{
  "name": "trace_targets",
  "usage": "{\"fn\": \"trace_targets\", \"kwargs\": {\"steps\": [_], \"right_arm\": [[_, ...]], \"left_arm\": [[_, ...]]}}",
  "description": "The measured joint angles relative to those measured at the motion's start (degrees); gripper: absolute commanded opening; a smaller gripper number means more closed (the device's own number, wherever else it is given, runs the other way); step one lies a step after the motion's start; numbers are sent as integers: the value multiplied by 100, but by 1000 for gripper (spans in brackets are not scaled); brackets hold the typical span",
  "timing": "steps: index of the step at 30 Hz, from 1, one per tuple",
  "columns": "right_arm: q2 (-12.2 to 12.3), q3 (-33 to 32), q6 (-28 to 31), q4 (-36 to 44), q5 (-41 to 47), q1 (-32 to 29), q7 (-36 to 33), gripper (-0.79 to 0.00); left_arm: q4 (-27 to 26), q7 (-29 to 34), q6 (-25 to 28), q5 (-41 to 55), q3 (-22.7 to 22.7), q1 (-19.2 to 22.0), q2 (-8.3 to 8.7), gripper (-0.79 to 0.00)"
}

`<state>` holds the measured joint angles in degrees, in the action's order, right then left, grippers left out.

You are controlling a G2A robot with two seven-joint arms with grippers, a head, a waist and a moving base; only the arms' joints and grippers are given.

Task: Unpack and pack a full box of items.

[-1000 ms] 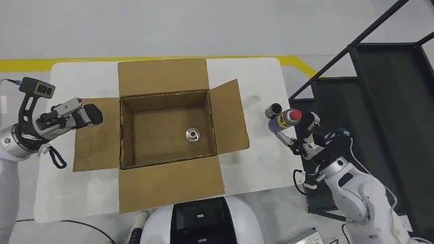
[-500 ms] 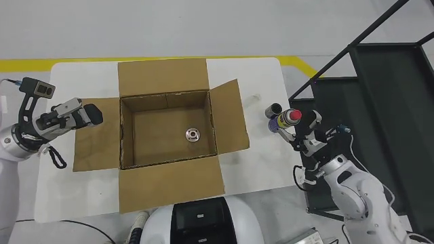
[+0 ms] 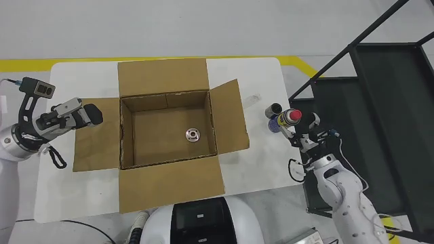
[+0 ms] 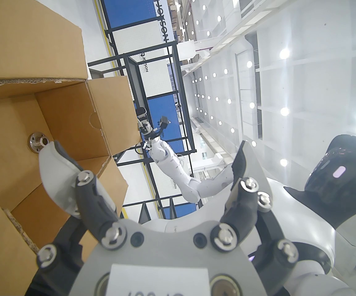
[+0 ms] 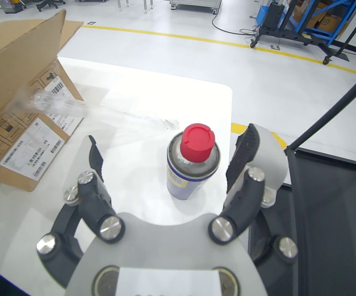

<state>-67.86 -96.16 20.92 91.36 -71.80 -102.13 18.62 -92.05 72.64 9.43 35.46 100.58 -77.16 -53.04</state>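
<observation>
Your right gripper (image 5: 170,138) is nearer: its fingers are spread either side of the upright red-capped spray can (image 5: 193,167) at the counter's (image 5: 153,93) right edge, not touching it. The left gripper (image 3: 87,114), fingers also apart, hangs beside the cardboard box (image 3: 169,99).

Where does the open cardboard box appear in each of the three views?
Top view: cardboard box at the table's middle, flaps spread.
Left wrist view: its open inside, a metal flange on the floor.
Right wrist view: its labelled outer wall and raised flap, beyond the spray can.
Shared landmark: the black rack.
</observation>
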Motion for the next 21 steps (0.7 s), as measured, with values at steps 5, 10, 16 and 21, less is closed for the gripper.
{"fn": "trace_targets", "kwargs": {"steps": [5,10,16,21], "right_arm": [[-14,114,-34,-576,-34,336,279,0],[-27,280,-29,-1018,-154,625,358,0],[-46,408,-158,-1458,-218,854,392,0],[-87,659,-221,-1895,-249,1116,445,0]], "left_arm": [[0,0,0,0,0,0,0,0],[0,0,0,0,0,0,0,0],[0,0,0,0,0,0,0,0],[0,0,0,0,0,0,0,0]]}}
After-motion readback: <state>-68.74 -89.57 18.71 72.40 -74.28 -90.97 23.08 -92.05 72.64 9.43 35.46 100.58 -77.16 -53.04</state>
